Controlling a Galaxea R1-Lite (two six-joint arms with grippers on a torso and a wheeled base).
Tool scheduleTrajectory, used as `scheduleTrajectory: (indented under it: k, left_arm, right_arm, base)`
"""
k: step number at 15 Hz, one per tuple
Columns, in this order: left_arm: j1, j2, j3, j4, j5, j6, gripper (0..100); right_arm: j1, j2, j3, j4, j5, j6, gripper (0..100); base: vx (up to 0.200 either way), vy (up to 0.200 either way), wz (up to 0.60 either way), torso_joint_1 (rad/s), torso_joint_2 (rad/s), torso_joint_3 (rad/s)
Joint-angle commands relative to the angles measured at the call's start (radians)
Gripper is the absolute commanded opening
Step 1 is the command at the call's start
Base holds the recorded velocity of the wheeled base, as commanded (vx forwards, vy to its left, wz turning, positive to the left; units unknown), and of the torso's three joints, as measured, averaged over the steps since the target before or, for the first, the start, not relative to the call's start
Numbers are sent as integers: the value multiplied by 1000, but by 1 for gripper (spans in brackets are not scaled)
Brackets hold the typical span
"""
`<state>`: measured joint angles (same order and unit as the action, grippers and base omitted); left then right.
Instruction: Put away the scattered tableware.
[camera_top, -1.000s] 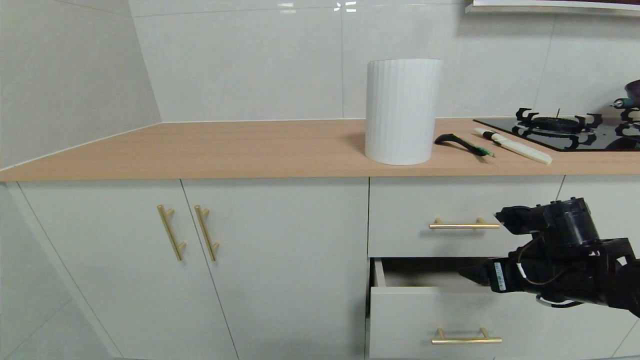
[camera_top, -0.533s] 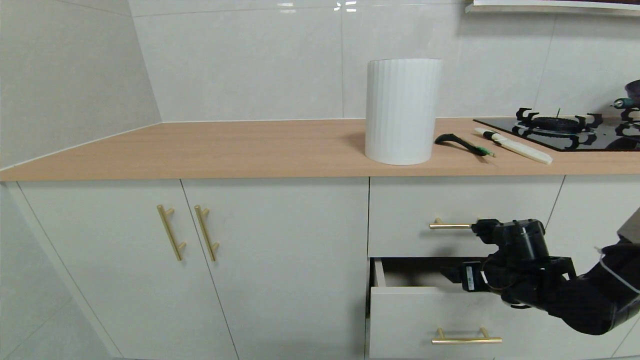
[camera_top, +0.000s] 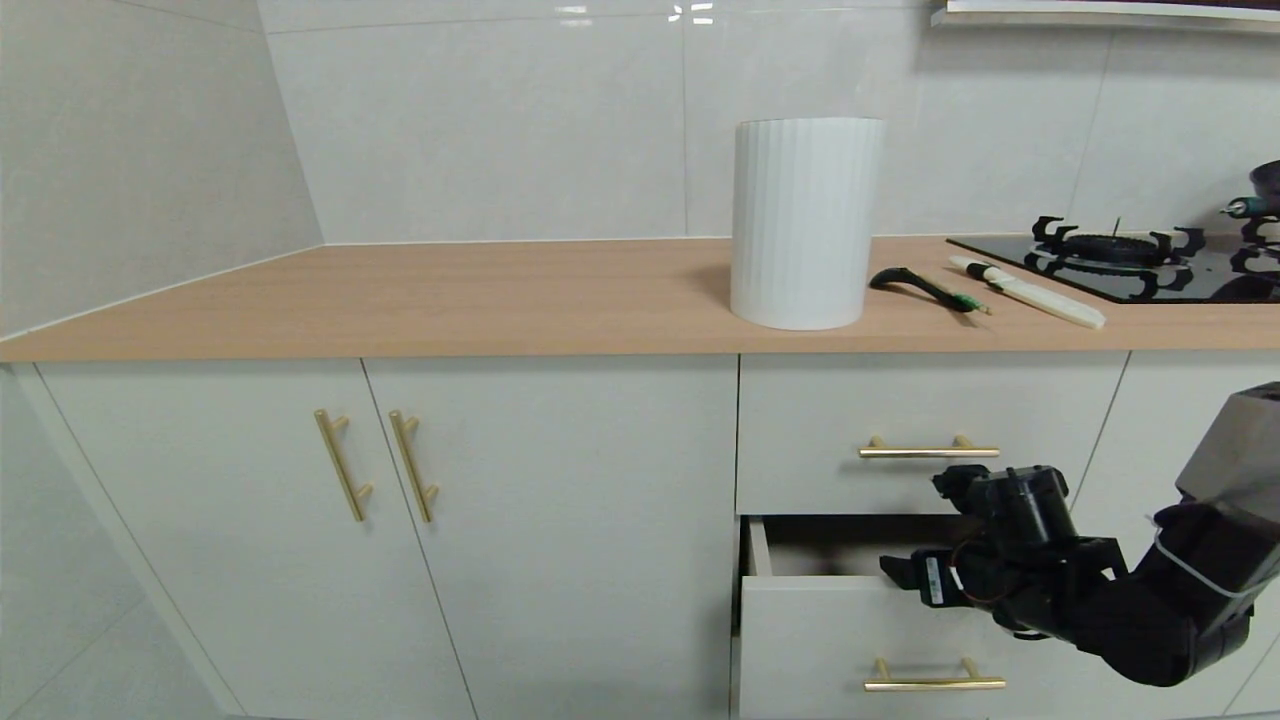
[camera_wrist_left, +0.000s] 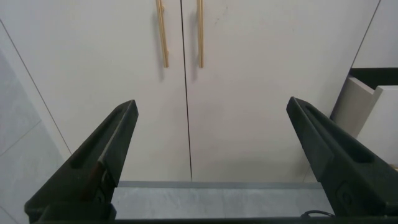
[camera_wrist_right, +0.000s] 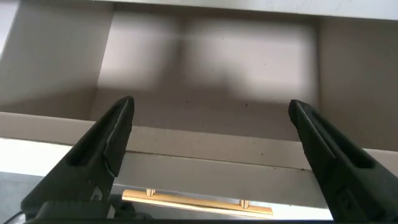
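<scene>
Your right gripper (camera_wrist_right: 211, 106) hangs at the open drawer (camera_top: 830, 630), and the tableware lies up on the table (camera_top: 450, 300).

The right fingers (camera_wrist_right: 102, 149) are spread wide with nothing between them. They point into the drawer's opening just above its front panel, below the gold handle (camera_top: 928, 451) of the shut drawer above. The black utensil (camera_top: 925, 288) and the white utensil (camera_top: 1030, 292) lie side by side near the table's front edge, close together but apart. They sit between the tall white ribbed canister (camera_top: 805, 222) and the stove (camera_top: 1130, 262). Your left gripper (camera_wrist_left: 211, 104) faces the cupboard doors (camera_wrist_left: 249, 93) down low, near the floor. Its fingers (camera_wrist_left: 106, 155) are also spread wide and hold nothing.
</scene>
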<state>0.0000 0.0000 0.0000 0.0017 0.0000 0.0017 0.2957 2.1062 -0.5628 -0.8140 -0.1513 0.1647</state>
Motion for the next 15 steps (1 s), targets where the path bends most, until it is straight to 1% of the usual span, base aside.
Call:
scheduleTrajectory:
  k: [1,2,5,8,15]
  left_arm:
    - [0,0,0,0,0,0,100]
    - [0,0,0,0,0,0,100]
    - [0,0,0,0,0,0,100]
    - [0,0,0,0,0,0,100]
    - [0,0,0,0,0,0,100]
  right_arm:
    - [0,-28,14,21,2,-5,100]
    - [2,-52,14,42,6,-7,100]
    - [6,-124,9,173,18,-10,100]
    - [8,-158,12,239,21,-54,100]
    - [52,-267,7,487,21,-137,100]
  base:
    - [0,0,0,0,0,0]
    - [0,0,0,0,0,0]
    - [0,0,0,0,0,0]
    - [0,0,0,0,0,0]
    - [0,0,0,0,0,0]
